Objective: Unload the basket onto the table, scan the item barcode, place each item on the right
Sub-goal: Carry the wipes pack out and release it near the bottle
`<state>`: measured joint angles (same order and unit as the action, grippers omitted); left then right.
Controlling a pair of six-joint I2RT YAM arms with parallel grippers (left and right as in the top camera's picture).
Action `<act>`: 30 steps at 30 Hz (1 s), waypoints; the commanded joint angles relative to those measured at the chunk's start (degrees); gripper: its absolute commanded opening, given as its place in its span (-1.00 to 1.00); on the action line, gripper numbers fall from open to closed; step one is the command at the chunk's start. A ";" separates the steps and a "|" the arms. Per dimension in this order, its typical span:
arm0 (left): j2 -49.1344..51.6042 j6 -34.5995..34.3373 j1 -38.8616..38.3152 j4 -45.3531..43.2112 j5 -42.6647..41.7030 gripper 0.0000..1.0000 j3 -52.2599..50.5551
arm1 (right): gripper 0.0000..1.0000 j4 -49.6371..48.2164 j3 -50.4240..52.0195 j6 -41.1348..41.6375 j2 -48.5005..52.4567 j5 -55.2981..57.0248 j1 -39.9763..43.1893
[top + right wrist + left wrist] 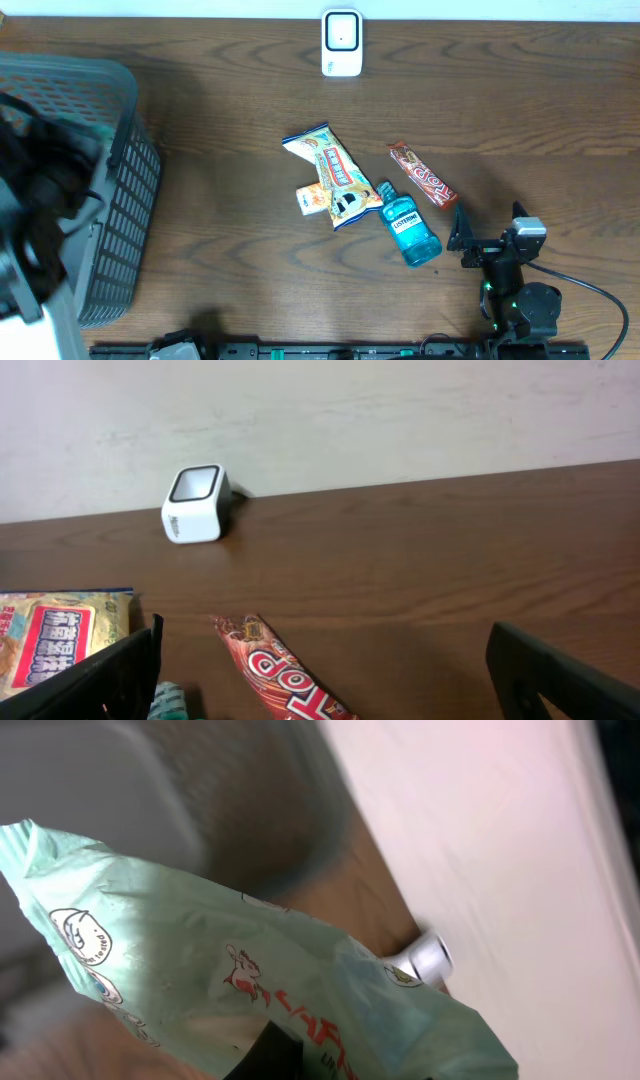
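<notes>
Green packet (200, 970) is pinched in the closed left gripper (265, 1055), up by the grey basket (130, 200). Its print is cut off and blurred. The scanner (342, 42) is set at the far table edge. Snack bag (330, 170), small box (311, 199), mouthwash bottle (408, 226) and candy bar (424, 176) are laid mid-table. Right gripper (325, 680) is spread wide and nothing is held. The left arm (40, 190) is blurred overhead.
</notes>
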<state>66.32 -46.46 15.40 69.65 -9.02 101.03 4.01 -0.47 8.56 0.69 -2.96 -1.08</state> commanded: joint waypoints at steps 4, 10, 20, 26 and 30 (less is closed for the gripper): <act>0.22 0.37 -16.98 0.11 6.99 -0.85 -0.66 | 0.99 0.09 0.15 0.37 -0.24 0.26 0.07; 6.60 3.02 -32.20 0.11 12.72 -0.85 -5.16 | 0.99 0.09 0.15 0.37 -0.24 0.26 0.07; 24.13 -4.61 -51.34 3.69 12.17 -0.85 -8.15 | 0.99 0.09 0.15 0.37 -0.24 0.26 0.07; 34.60 -4.85 -57.59 3.08 0.83 -0.85 -8.15 | 0.99 0.09 0.15 0.37 -0.24 0.26 0.07; 39.98 -4.90 -60.17 0.92 -1.55 -0.85 -8.15 | 0.98 0.09 0.15 0.37 -0.24 0.26 0.07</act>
<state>102.54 -50.37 -42.89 71.46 -5.96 93.01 3.99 -0.47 8.56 0.69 -2.96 -1.08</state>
